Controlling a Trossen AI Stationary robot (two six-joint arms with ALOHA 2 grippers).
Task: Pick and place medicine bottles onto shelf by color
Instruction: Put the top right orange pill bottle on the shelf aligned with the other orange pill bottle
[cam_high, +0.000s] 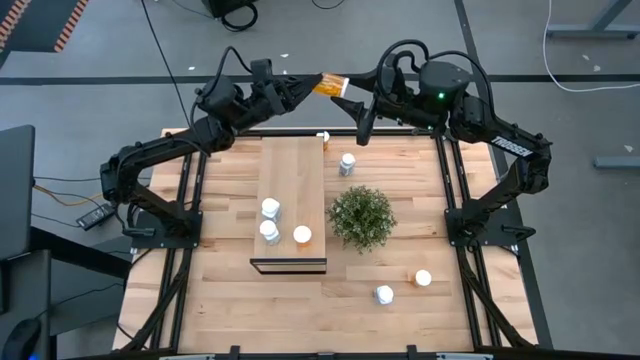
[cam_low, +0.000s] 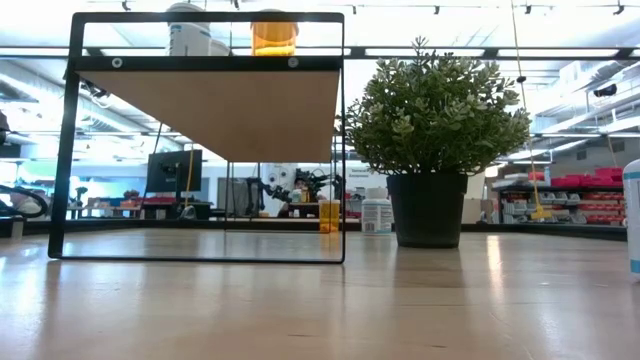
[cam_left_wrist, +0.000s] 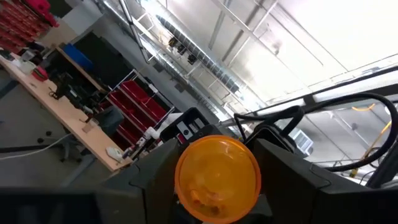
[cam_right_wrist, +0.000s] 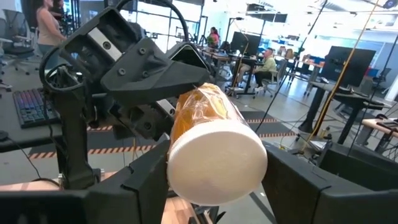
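Left gripper (cam_high: 312, 84) and right gripper (cam_high: 352, 99) meet above the table's far edge, both clamped on one orange-bodied white-capped pill bottle (cam_high: 330, 86) held horizontally between them. Long light-wood shelf (cam_high: 292, 165) carries two white bottles (cam_high: 270, 208) and an orange one (cam_high: 302, 235); bushy green potted plant (cam_high: 362, 216) stands just right of it.

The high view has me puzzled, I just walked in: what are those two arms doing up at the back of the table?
Both arms meet above the table's far edge with one orange bottle between them, apparently a handover. The left gripper holds its orange end and the right gripper holds its white-capped end. On the shelf stand three bottles: two white and one orange. Others wait on the table around the plant.
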